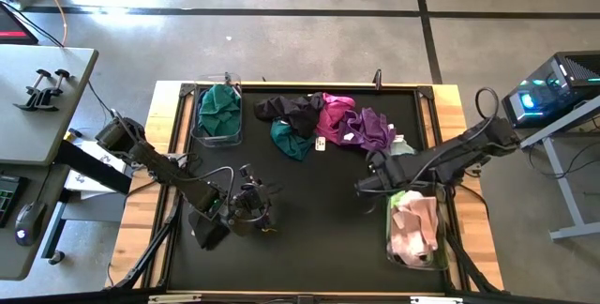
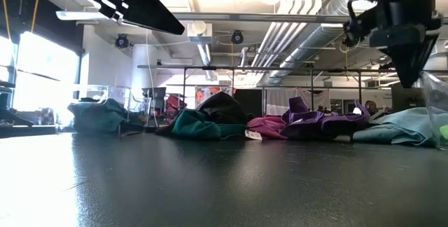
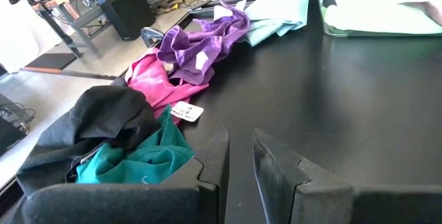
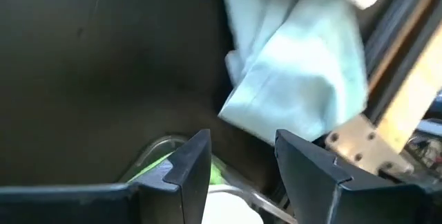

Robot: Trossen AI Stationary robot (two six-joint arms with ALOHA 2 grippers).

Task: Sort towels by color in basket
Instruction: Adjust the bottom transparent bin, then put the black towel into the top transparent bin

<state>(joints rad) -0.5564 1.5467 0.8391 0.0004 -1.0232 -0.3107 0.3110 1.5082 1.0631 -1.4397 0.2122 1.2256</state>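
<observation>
Teal cloths (image 1: 220, 107) and pink cloths (image 1: 417, 224) are sitting binned (partly sorted); black, magenta, purple towels (image 1: 323, 118) are waiting; both claws, left claw (image 1: 267, 212) and right claw (image 1: 361, 186), are hanging open, empty.

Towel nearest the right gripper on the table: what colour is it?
Pale mint towel; it shows best in the right wrist view.

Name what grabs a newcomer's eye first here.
The bright heap of loose towels at the table's far edge: black towel, teal towel, magenta towel, purple towel. Two clear bins flank it, the left bin holding green cloth, the right bin pink.
</observation>
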